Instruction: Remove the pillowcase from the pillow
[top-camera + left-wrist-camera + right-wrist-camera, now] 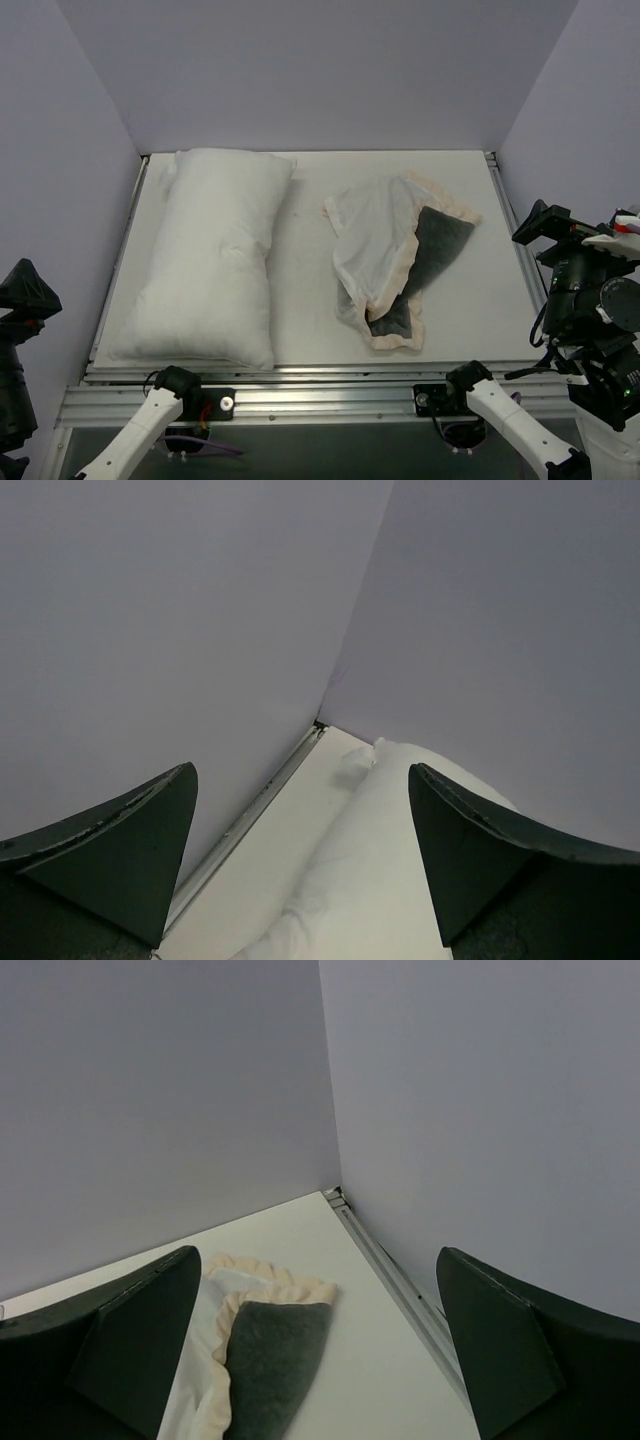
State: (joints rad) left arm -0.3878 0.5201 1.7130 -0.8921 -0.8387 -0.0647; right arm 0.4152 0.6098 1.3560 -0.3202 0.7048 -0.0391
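Note:
The plain white pillow (215, 255) lies bare on the left half of the table, lengthwise toward the back wall; it also shows in the left wrist view (385, 865). The pillowcase (385, 250) lies crumpled on the right half, apart from the pillow, with its white face up, a dark grey fuzzy fold and a cream ruffled edge; it shows in the right wrist view (270, 1355) too. My left gripper (22, 290) is raised at the far left, open and empty (300, 865). My right gripper (542, 222) is raised at the far right, open and empty (320, 1355).
Lilac walls enclose the white table (305, 290) on three sides. Metal rails run along the front edge (320, 385) and the right side (400, 1280). A strip of bare table separates the pillow and the pillowcase.

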